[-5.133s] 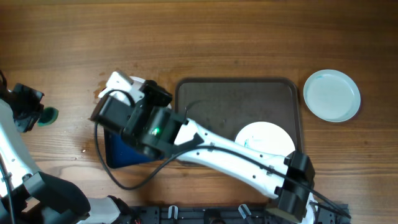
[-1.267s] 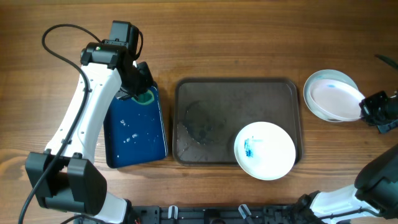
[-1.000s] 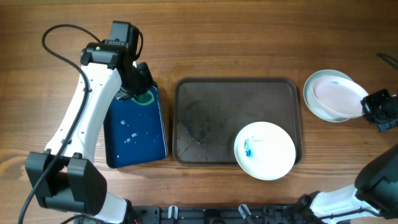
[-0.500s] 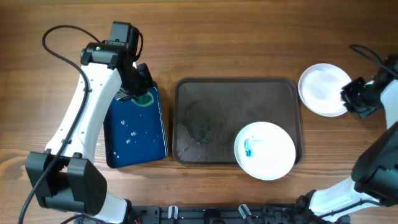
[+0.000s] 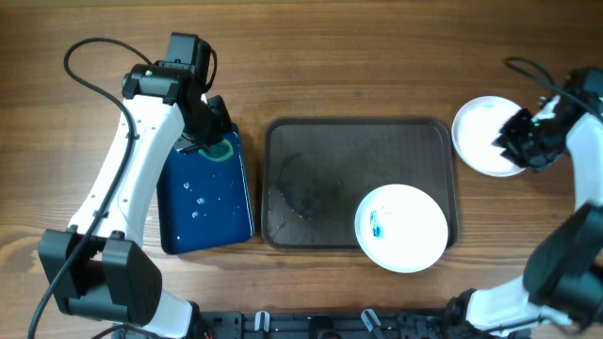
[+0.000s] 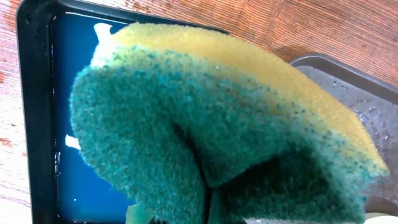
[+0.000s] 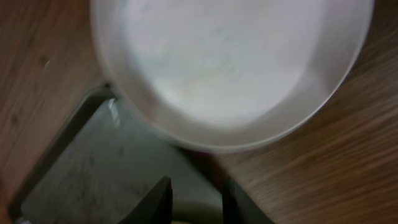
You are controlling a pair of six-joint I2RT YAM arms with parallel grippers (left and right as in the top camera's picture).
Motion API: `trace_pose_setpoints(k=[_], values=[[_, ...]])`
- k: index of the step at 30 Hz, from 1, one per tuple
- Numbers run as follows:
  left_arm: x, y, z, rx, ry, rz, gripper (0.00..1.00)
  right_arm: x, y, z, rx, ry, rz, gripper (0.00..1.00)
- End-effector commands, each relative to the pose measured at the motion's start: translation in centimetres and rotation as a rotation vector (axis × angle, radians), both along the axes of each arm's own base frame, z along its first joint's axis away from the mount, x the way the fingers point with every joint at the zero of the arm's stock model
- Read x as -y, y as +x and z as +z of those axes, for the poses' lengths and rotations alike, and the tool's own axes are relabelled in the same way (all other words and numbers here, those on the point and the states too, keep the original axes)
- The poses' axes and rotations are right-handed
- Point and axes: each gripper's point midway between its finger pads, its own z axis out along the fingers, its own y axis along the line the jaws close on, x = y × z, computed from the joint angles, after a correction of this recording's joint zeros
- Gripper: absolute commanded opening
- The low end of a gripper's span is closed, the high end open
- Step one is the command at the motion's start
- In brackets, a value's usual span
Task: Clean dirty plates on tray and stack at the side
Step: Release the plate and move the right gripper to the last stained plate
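Note:
A white plate point(image 5: 401, 228) with a small blue smear lies at the front right of the dark tray point(image 5: 320, 151). A clean white plate point(image 5: 479, 134) rests on the table just right of the tray; it fills the top of the right wrist view point(image 7: 230, 62). My right gripper point(image 5: 512, 141) hovers over that plate's right edge. Its jaws point(image 7: 196, 202) are open, with nothing between them. My left gripper point(image 5: 212, 127) is shut on a green and yellow sponge point(image 6: 217, 130) above the blue tray point(image 5: 203, 202). The sponge hides the left fingers.
The glossy blue tray point(image 6: 68, 68) holds a film of water and sits left of the dark tray. The dark tray's surface point(image 5: 301, 193) is wet with streaks. Bare wooden table point(image 5: 330, 56) surrounds both trays.
My right gripper has opened and let go of the plate, which now lies flat beside the tray. The right arm swung out to the right. The left arm has moved in over the blue tray.

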Motion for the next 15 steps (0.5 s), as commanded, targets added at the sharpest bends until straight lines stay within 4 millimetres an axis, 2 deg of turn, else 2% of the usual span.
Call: trace_pose_setpoints(k=[1,7,10,15], values=[[-0.1,0.1,-0.2,-0.001,0.013,0.003,0.04,-3.3,-1.4,4.1,0.026,-0.077,0.058,0.29],[0.0,0.3,-0.2,0.007,0.013,-0.005,0.04,-6.5,-5.2,4.4,-0.061,-0.082,0.052,0.32],[0.0,0.4,-0.2,0.011,0.015,-0.019,0.04,-7.1,-7.6,3.5,-0.116,-0.074,0.023,0.34],[0.0,0.4,-0.2,0.012,0.016,-0.023,0.04,-8.8,-12.0,0.8,-0.223,0.007,-0.011,0.35]])
